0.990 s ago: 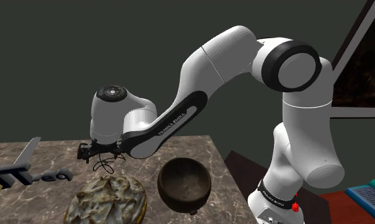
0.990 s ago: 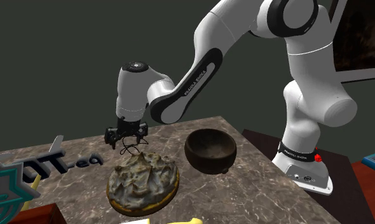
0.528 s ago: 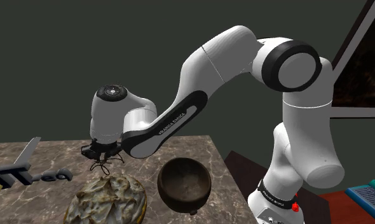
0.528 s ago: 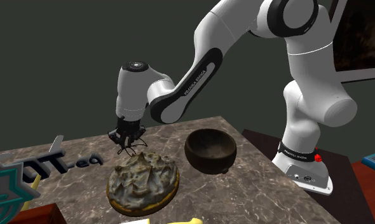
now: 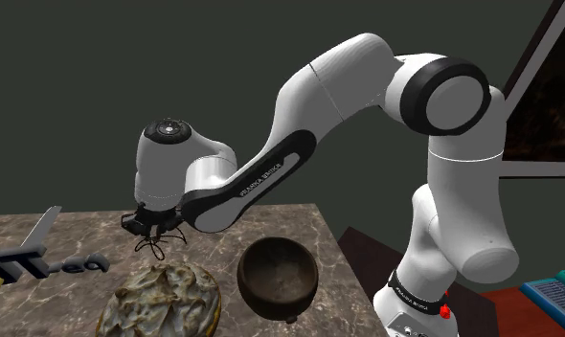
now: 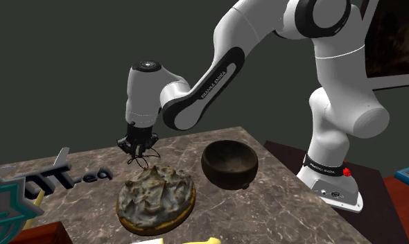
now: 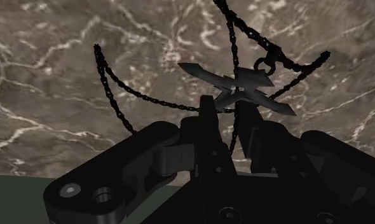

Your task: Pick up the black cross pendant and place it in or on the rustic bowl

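Gripper (image 5: 148,226) is pressed nearly together, pinching the cross pendant (image 7: 234,86) at the tips. The wrist view shows this plainly. The two fingers (image 7: 208,127) stand w/ only a slit btw. them, and a strand of the chain (image 7: 138,95) runs through that slit. The dark cross sits right at the fingertips, touching them. The ext. views can't settle the grip: there the hand is a small black shape under the white arm (image 5: 271,172).

What the ext. views add:
- The chain hangs as thin loops directly beneath the hand, over the marble top (image 6: 279,201). Cannot tell whether the lowest loop touches the stone.
- A brown, crusted pie (image 6: 156,196) lies near the hand, just past the dangling loops.
- The bowl (image 5: 271,287), dark and rough-skinned, stands farther from the hand than the pie, toward the arm's base and well apart from the fingers.

Axis of the pendant, wrist view:
- The longest bar runs across the finger gap, from one finger's side to the other, somewhat slanted.
- Both ends are pointed and stick out past the fingertips.
- A shorter bar crosses it approx. mid-length.
- The hanging ring is on the side away from the hand, w/ the chain threaded through and looping out beyond.
- The cross lies tilted to the wrist camera, w/ veined marble behind it.
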`<act>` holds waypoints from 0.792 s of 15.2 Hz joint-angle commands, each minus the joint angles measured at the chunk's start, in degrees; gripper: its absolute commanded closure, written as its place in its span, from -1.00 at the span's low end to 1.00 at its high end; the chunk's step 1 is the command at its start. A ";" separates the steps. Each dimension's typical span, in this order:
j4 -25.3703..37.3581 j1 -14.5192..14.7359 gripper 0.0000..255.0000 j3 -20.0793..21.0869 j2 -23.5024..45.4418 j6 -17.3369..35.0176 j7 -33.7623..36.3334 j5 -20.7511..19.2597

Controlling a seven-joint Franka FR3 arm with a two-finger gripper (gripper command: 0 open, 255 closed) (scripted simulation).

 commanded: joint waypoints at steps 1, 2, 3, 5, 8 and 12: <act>0.28 -0.13 1.00 0.31 -0.91 -1.20 -0.59 0.54; 0.42 -0.21 1.00 0.44 -1.38 -1.78 -0.89 0.81; 0.57 -0.28 1.00 0.58 -1.83 -2.37 -1.20 1.07; 0.91 -0.41 1.00 0.83 -2.71 -3.55 -1.80 1.60; 1.52 -0.58 1.00 1.17 -3.97 -5.35 -2.68 2.36; 2.51 -0.76 1.00 1.56 -5.52 -7.80 -3.80 3.33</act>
